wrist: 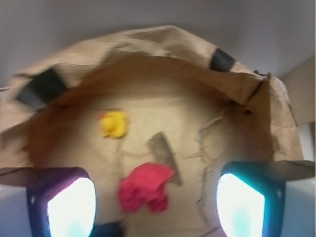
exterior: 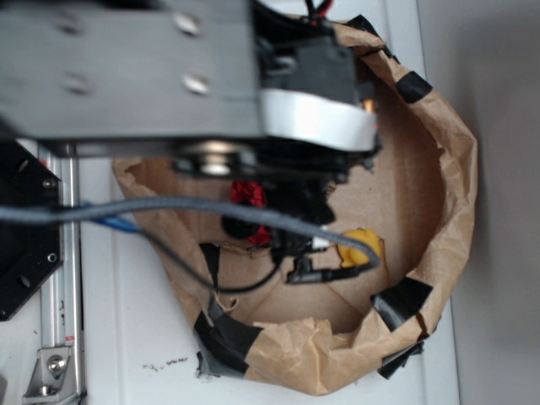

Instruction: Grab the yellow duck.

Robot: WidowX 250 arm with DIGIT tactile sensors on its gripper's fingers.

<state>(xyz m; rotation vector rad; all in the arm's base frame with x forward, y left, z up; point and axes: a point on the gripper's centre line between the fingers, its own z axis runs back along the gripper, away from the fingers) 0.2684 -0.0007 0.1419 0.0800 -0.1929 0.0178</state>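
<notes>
We read the gripper [wrist: 153,205] as spread wide: in the wrist view its two pads [wrist: 69,207] sit at the far left and right of the frame with nothing between them. It hangs inside a crumpled brown paper enclosure [wrist: 163,47] whose raised wall is patched with black tape [wrist: 42,86], probably there to keep the loose items corralled within reach. On its floor lie several things, among them the yellow duck [wrist: 114,123], ahead and left of the jaw centreline, untouched; a red paper wad [wrist: 145,187] nearer, roughly between the pads; and a brown bark piece [wrist: 165,153] just beside the wad. In the exterior view the duck [exterior: 361,246] peeks out past the arm. We judge the approach must shift forward-left to avoid the wad.
</notes>
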